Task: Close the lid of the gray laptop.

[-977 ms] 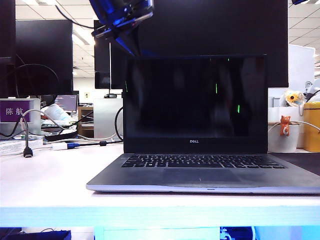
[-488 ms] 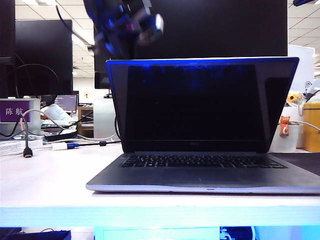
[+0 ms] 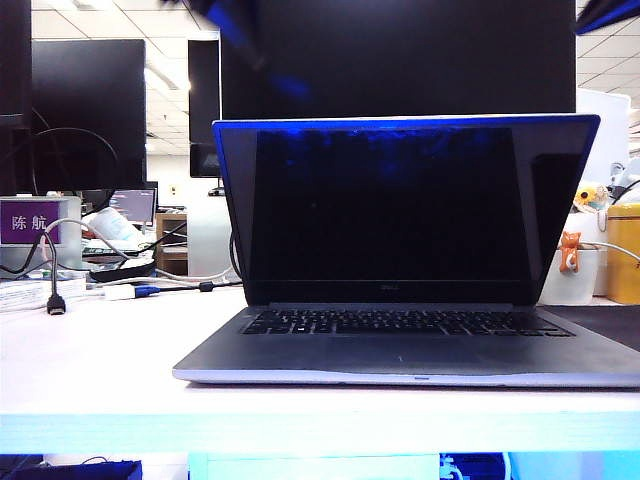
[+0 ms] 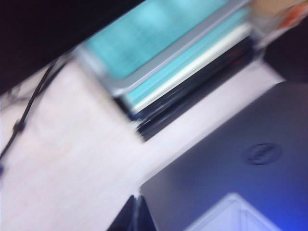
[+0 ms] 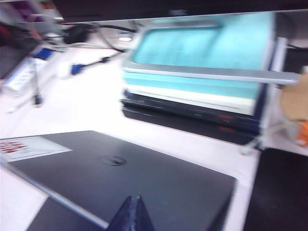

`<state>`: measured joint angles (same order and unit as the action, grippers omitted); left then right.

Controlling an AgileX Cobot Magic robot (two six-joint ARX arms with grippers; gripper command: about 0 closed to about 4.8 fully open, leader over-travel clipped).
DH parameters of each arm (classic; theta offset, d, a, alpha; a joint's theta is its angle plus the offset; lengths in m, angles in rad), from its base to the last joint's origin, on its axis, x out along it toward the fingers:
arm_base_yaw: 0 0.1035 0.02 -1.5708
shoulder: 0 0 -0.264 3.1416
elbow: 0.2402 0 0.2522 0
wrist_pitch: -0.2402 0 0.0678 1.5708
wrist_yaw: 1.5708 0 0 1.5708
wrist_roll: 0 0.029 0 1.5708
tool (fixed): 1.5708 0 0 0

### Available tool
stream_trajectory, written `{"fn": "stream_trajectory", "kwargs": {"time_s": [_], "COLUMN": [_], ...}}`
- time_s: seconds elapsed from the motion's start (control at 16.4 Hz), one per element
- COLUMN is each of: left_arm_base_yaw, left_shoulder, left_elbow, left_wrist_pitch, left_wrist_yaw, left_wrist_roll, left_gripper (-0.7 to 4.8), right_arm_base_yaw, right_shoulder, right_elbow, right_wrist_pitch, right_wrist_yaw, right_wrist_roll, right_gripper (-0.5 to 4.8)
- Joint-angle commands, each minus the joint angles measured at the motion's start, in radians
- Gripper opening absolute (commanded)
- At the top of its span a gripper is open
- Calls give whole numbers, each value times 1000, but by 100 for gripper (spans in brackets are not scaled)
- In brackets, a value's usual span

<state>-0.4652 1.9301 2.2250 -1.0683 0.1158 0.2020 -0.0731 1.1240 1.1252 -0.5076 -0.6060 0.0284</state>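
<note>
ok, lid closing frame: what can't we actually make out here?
- Left gripper: left wrist view is motion-blurred, only dark tips at the frame edge, contact with the lid unclear.
- Right gripper: cropped in the right wrist view.
- Exterior view: both arms cut off at the top edge; lid hides its own back.

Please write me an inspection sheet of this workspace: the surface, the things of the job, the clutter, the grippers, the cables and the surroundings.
Surface: white table, bare in front of the laptop.
Job's things: gray laptop open; lid tilted forward, not shut; round logo and sticker on its back.
Clutter: stacked books behind the laptop; orange cat figure; name plate.
Grippers: left gripper and right gripper both behind the lid, above its back; jaws together.
Cables: black cable with plug on the table, at the left.
Surroundings: black monitors; office ceiling lights.
</note>
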Motion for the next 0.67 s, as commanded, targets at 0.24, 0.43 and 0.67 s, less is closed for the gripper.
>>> {"fn": "stream_trajectory", "kwargs": {"time_s": [0.24, 0.43, 0.67], "left_arm_base_yaw": [4, -14, -34], "left_shoulder": [2, 24, 57], "left_elbow": [3, 2, 2], "left_wrist_pitch": [-72, -152, -230], "left_wrist_yaw": [111, 73, 70], "left_wrist_roll": [-52, -61, -83], "left_gripper": [-5, -5, -5], "right_arm_base_yaw": [19, 45, 76], "right_shoulder": [0, 0, -1], "right_elbow": [4, 5, 5], "right_wrist_pitch": [-50, -76, -73], "right_wrist_yaw": [-29, -42, -51], "right_wrist_roll": [-25, -26, -26], "right_gripper": [-1, -1, -1]}}
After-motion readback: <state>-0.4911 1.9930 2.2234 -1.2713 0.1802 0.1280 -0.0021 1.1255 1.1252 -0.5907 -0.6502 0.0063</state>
